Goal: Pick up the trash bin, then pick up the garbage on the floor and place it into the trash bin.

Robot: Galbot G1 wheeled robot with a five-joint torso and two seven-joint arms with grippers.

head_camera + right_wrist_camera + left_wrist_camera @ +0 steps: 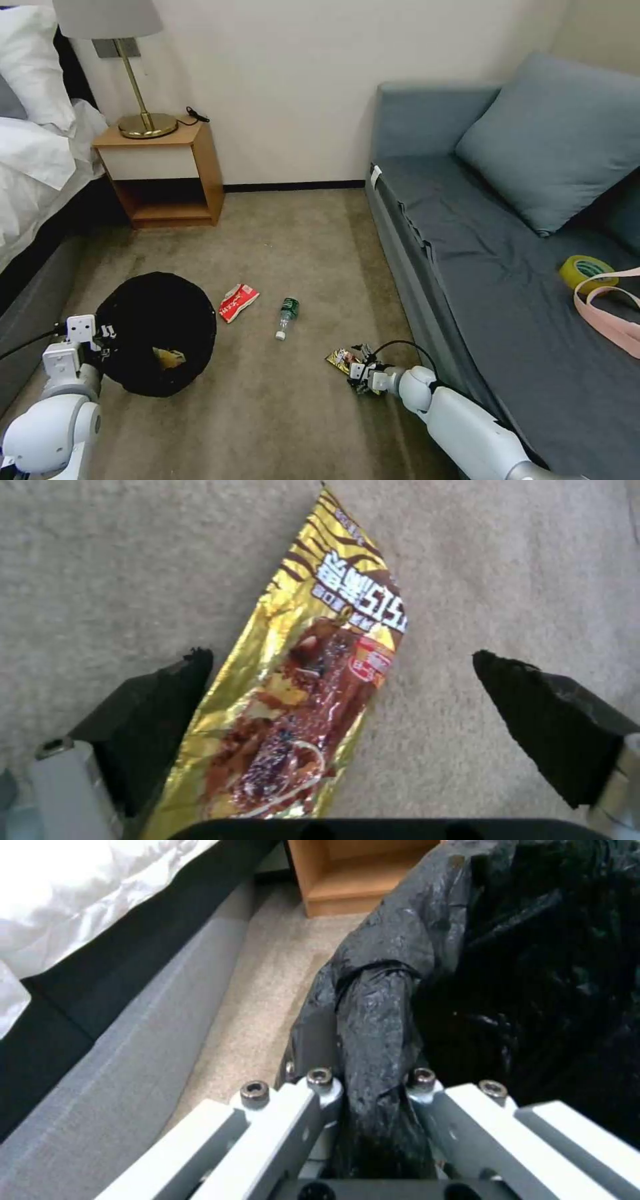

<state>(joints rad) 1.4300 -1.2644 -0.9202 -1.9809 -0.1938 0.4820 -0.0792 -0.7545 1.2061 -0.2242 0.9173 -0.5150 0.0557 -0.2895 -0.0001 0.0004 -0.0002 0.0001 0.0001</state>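
Right claw (343, 700) wide open, straddling snack wrapper (300, 700), whose long axis runs along the jaw gap; left claw (367, 1090) clamped on trash bin (157, 330) liner.

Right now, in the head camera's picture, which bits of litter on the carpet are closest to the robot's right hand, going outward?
1. Gold snack wrapper: right at the right hand, between its open fingers.
2. Clear bottle with green label: farther toward the robot's left.
3. Red-and-white packet: farther left again, beside the trash bin, which the left hand grips.
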